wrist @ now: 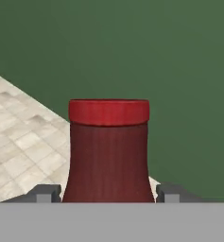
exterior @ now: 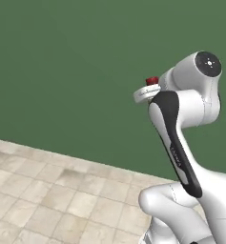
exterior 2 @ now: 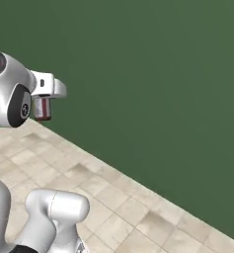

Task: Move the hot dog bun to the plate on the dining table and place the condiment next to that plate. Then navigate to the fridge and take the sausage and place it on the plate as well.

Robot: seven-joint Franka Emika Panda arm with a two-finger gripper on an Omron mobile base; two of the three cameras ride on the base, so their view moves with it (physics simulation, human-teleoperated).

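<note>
in the hand view the condiment (wrist: 108, 151) stood in the centre of the frame, a dark red bottle with a brighter red cap at its top, and the two dark fingertips (wrist: 47, 193) rose at the lower left and lower right, close against its sides. the gripper (wrist: 108, 194) was partly open, as wide as the bottle body, and it seemed to have hold of the bottle – nothing else was under it.

in the left base view the red cap (exterior: 152, 80) showed in the upper right of the frame, just beside the white hand. in the right base view the bottle (exterior 2: 42, 108) hung under the hand at the upper left, well above the tiled floor (exterior 2: 113, 207), with the green wall (exterior 2: 153, 74) behind.

my judgement: the robot was carrying the bottle while the base travelled, and the table and plate were still to be reached. what could go wrong from here – the bottle is smooth and held only at two sides, so a sharp turn or stop of the base could let it slip or tilt between the fingers. if it fell from this height it would roll away on the tiles. a tilted bottle could also topple when set down.
</note>
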